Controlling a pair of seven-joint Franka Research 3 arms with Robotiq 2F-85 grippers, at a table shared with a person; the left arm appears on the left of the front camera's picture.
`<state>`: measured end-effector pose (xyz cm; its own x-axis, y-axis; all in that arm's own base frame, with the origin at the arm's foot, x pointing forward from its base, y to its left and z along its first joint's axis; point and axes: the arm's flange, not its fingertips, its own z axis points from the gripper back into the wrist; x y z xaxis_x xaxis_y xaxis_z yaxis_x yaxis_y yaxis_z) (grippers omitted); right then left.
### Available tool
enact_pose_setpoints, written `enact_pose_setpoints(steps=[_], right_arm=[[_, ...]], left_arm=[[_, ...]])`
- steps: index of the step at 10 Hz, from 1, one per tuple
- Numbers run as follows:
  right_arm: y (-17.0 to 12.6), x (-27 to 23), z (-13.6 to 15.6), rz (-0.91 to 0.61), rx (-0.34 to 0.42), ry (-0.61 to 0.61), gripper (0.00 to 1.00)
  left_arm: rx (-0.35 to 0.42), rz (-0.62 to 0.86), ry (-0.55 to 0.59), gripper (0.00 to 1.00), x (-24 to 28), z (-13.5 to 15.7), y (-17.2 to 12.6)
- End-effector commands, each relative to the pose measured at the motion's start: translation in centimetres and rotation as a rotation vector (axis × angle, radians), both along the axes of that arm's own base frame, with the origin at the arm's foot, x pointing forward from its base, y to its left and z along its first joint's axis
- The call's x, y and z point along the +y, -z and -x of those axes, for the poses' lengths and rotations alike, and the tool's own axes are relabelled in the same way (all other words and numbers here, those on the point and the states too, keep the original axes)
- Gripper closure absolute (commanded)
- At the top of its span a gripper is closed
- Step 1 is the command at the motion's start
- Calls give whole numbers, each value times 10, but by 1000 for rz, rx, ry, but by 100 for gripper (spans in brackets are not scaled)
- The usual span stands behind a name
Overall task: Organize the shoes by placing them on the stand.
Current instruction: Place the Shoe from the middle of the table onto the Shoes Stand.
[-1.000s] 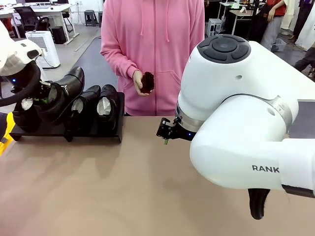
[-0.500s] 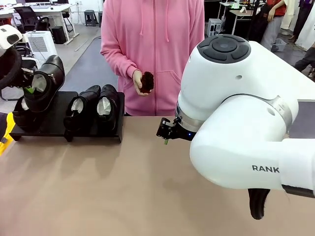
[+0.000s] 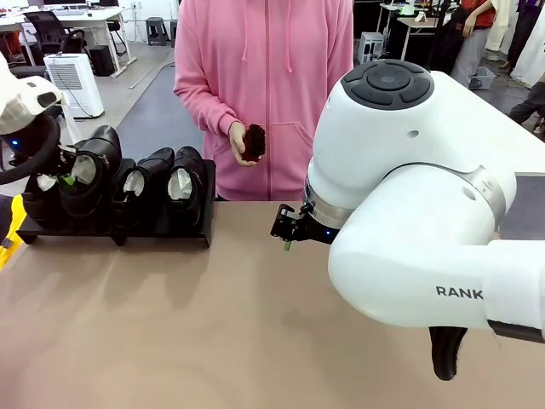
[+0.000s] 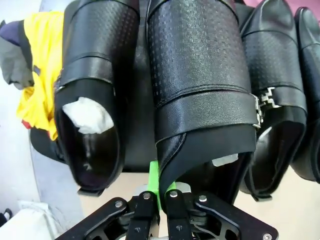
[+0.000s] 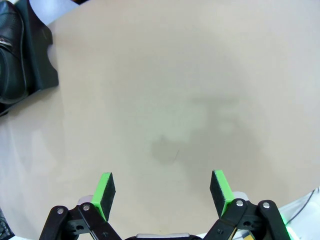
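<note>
Several glossy black shoes stuffed with white paper line the low black stand (image 3: 162,228) at the table's far left. My left gripper (image 3: 61,173) is shut on the heel rim of the second shoe from the left (image 3: 95,162), which sits in the gap between its neighbours with its toe slightly raised. In the left wrist view my left gripper (image 4: 162,189) pinches that shoe (image 4: 200,75); another shoe (image 4: 92,75) lies to its left and two more (image 4: 272,75) to its right. Over bare table my right gripper (image 5: 162,192) stands open, also seen under the white arm (image 3: 287,232).
A person in a pink hoodie stands at the far side holding a small brown brush (image 3: 255,141). My bulky right arm (image 3: 417,213) takes up the right half of the table. A yellow object (image 3: 10,230) lies left of the stand. The stand's corner (image 5: 40,60) shows in the right wrist view.
My left gripper carried the held shoe leftward and then down into the gap on the stand. The right arm and the person have not moved.
</note>
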<state>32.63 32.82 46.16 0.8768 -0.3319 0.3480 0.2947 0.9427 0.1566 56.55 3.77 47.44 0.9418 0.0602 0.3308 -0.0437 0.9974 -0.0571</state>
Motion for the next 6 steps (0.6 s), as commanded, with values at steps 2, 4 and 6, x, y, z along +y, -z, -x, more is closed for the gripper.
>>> enact_pose_setpoints(steps=[2, 4, 6], right_arm=[[-3, -2, -3, -15, 9, -18, 0], [-3, -2, -3, -15, 9, -18, 0], [-3, -2, -3, -15, 9, -18, 0]], left_arm=[[7, -12, 2, 100, -4, -10, 12], [9, -2, -29, 87, -3, -13, 21], [-21, -13, -36, 49, -4, -16, 23]])
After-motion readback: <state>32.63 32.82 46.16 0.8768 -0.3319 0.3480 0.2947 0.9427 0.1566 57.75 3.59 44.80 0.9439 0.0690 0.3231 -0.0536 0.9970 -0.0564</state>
